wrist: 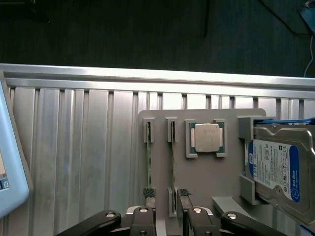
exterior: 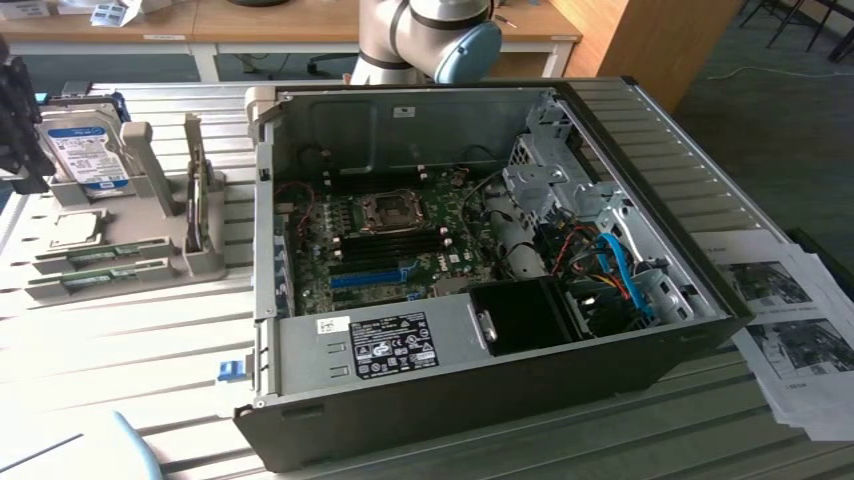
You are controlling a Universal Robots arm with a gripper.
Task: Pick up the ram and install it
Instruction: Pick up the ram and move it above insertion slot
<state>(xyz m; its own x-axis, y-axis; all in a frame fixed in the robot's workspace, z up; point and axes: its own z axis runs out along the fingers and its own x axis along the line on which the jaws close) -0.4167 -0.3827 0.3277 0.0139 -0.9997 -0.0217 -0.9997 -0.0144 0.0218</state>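
Note:
Two thin green ram sticks stand on edge in slots of a grey holder [wrist: 206, 182]. In the wrist view the gap between my fingers lines up with one ram stick [wrist: 173, 160], and the other ram stick [wrist: 149, 160] runs in line with one fingertip [wrist: 149, 194]. My gripper [wrist: 166, 195] is open above the holder's near end and holds nothing. In the exterior view the same ram sticks [exterior: 96, 257] sit at the left, apart from the open computer case [exterior: 441, 400]. The motherboard's black memory slots [exterior: 400, 240] lie inside the case.
The holder also carries a silver CPU [wrist: 206, 137] and a hard drive with a blue-white label [wrist: 275, 167]. A ribbed metal table [wrist: 74, 157] ends at a rail near dark floor. Printed sheets [exterior: 787, 330] lie at the exterior view's right. A pale blue object [wrist: 10, 167] sits beside the holder.

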